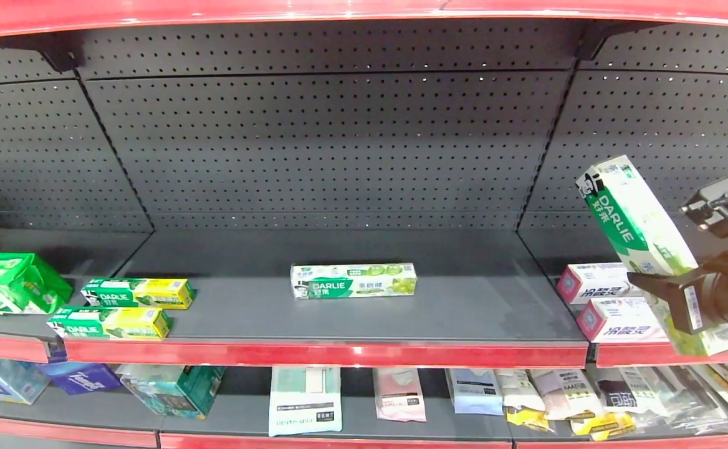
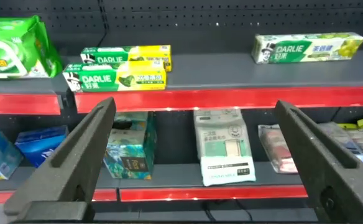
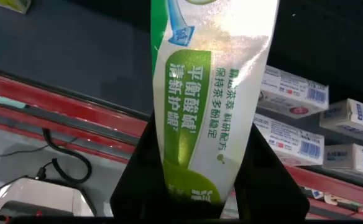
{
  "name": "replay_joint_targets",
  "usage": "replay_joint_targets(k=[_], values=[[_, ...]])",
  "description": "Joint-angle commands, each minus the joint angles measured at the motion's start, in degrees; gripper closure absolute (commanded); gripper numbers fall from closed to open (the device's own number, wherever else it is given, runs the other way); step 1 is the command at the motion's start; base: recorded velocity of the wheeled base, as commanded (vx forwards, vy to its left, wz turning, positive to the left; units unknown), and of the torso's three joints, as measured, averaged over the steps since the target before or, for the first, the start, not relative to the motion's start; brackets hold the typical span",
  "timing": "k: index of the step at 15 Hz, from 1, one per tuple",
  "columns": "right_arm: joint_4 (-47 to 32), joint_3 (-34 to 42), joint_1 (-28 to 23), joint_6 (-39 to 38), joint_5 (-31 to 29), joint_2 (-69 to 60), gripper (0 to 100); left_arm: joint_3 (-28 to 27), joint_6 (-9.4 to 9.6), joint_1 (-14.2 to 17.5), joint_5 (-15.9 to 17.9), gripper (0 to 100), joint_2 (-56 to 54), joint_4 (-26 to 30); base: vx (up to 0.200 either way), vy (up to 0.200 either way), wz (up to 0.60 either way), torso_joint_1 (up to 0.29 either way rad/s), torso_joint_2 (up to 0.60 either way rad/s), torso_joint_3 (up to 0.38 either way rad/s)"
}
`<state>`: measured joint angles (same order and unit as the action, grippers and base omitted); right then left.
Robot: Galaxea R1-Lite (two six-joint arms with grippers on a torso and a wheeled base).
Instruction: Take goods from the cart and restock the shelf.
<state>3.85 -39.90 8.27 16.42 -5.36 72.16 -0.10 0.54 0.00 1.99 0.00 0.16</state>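
Your right gripper [image 1: 675,299] sits at the far right, in front of the right-hand bay, with its fingers clamped on the held toothpaste box [image 1: 632,218]. In the right wrist view the two black fingers [image 3: 143,168] press the box [image 3: 212,93] from either side near its lower end. The box stands tilted, its top leaning toward your left, while its bottom end hangs in front of the two white-and-pink boxes [image 1: 594,282]; you cannot tell whether it touches them. Your left gripper [image 2: 194,155] is held low and level, facing the shelf's red front edge [image 2: 231,98], fingers spread wide and holding nothing. On the middle shelf board [image 1: 464,293], one lying toothpaste box [image 1: 353,280] rests lengthwise near the centre, well back from the red edge [image 1: 326,353]. Two green-and-yellow boxes [image 1: 138,293] lie at the board's left end, the nearer one just beside the edge, and a green wipes pack [image 1: 9,284] sits in the left bay. Bare board stretches between the lying box and the slanted upright [image 1: 548,149] that splits off the right bay, and there is tall open room under the upper red shelf [image 1: 339,9].
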Motion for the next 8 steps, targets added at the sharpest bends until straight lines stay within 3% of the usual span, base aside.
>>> replay_joint_targets(k=[1,6,8], values=[[0.1,-0.2,0.1,0.0,0.0,-1.4,100,0.0,0.08,-0.1,0.0,0,0.4,0.0,0.000,0.000,0.00,0.000,0.00,0.000],[-0.5,3.6,-1.6,-1.0,1.6,-9.0,100,-0.2,1.57,-0.5,0.6,0,4.6,0.1,0.000,0.000,0.00,0.000,0.00,0.000],[-0.6,5.4,-1.7,-1.1,1.5,-10.8,100,-0.9,1.92,-2.7,1.3,0,6.8,0.0,0.000,0.000,0.00,0.000,0.00,0.000]])
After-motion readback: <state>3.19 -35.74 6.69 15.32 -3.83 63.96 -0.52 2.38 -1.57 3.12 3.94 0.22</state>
